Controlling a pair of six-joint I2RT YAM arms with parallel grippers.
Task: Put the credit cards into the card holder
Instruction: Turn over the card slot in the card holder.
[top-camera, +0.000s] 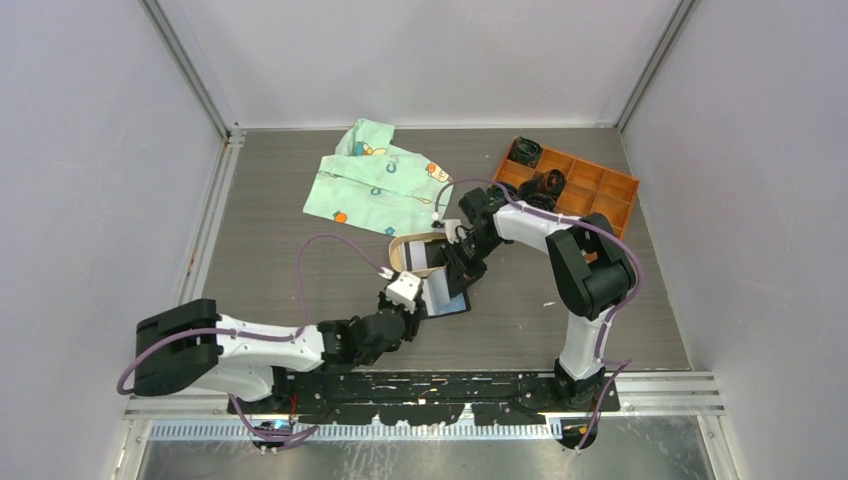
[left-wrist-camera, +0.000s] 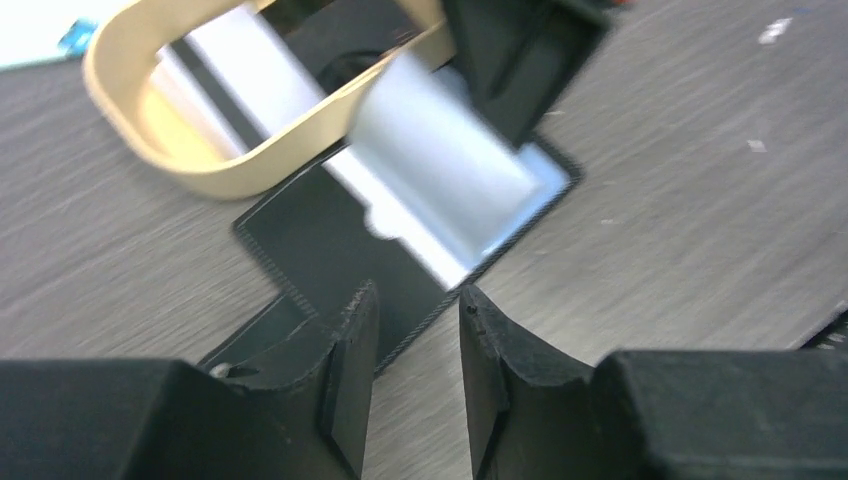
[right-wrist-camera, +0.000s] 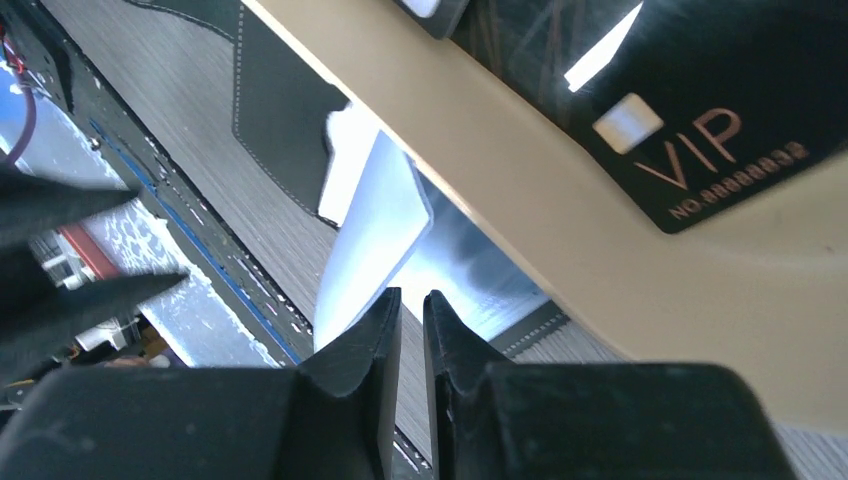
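Two hands: your left hand (left-wrist-camera: 417, 302) is apart, holder (left-wrist-camera: 320, 240) just ahead; your right hand (right-wrist-camera: 412, 300) is shut, with no card in it.

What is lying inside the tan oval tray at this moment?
Inside the tan tray lie a black card printed VIP and a whitish-grey card with a dark stripe. Whatever is beneath these cards is covered, so I cannot tell.

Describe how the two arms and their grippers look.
The left arm and right arm have white shells between bulky black joints, on black bases. A thin purple cable loops loosely along each. The left wrist carries a small white block. The left gripper and right gripper are matt black, with two blunt, wedge-shaped fingers. No markings show.
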